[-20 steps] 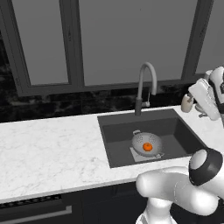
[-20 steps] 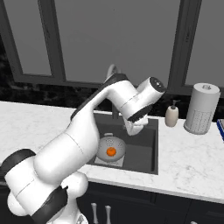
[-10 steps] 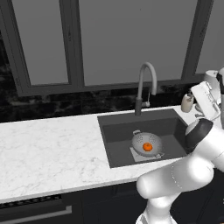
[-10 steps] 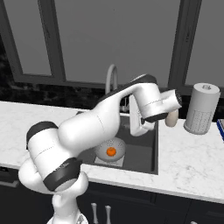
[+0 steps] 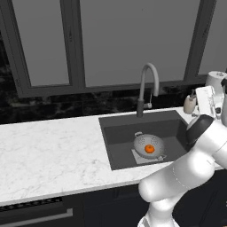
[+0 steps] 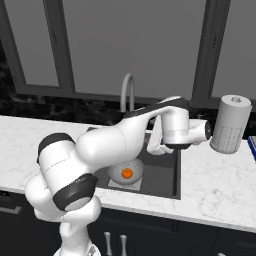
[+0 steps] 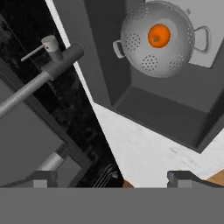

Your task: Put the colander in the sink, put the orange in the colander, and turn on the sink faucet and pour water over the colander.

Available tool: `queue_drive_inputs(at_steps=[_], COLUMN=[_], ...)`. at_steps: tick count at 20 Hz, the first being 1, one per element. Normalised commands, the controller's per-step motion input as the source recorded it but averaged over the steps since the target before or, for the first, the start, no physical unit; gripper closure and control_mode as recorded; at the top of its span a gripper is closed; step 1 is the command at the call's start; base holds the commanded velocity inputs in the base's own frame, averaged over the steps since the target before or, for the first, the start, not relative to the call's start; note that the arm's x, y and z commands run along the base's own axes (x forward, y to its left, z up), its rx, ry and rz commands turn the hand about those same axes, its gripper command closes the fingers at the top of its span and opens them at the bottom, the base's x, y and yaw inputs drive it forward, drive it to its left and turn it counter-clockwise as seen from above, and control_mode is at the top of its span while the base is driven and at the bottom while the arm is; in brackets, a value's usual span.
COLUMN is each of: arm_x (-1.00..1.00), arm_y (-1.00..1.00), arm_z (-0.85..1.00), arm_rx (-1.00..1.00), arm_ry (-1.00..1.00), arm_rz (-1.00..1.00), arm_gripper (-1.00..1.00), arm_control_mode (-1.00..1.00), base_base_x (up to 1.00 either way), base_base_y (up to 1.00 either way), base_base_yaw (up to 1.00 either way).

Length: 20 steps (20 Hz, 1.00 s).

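Note:
The light-grey colander (image 5: 148, 145) sits on the floor of the dark sink (image 5: 119, 144) with the orange (image 5: 150, 149) inside it. The gooseneck sink faucet (image 5: 148, 86) rises behind the basin. My gripper (image 7: 111, 179) is open with nothing between its fingertips (image 7: 183, 177). It hangs above the sink's right rim, to the right of the faucet. In the hand view the colander (image 7: 157, 39) and orange (image 7: 158, 36) lie at the top. The faucet stem (image 7: 41, 81) and its small lever (image 7: 50, 46) are at the left. The gripper (image 6: 156, 146) also appears beside the sink (image 6: 165, 175) in the right base view. Water is out of view.
A soap dispenser (image 5: 189, 104) and a white paper-towel roll (image 6: 230, 124) stand on the counter right of the sink. White marble counter (image 5: 53, 146) stretches to the left. Dark windows run along the back wall.
The arm has swung to the right and its wrist has dropped lower over the sink's right side. The jaws have stayed open. Colander and orange have not moved.

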Motion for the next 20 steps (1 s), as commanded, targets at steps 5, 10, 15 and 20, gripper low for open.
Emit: queue_drive_inputs(at_steps=[5,10,15,20], arm_x=[0.39,0.34,0.26,0.13], arm_y=[0.25,0.25,0.33,0.15], arm_z=[0.00,-0.01,-0.24,-0.62], arm_rx=[0.11,0.02,0.03,0.19], arm_ry=[0.26,0.34,0.19,-0.11], arm_rz=[-0.30,-0.25,-0.24,-0.22], arm_gripper=[-1.00,-1.00,-1.00,-1.00], arm_control_mode=[-1.00,-1.00,-1.00,-1.00], base_base_x=[0.00,0.00,0.00,0.00], base_base_y=[0.00,0.00,0.00,0.00], base_base_yaw=[0.00,0.00,0.00,0.00])
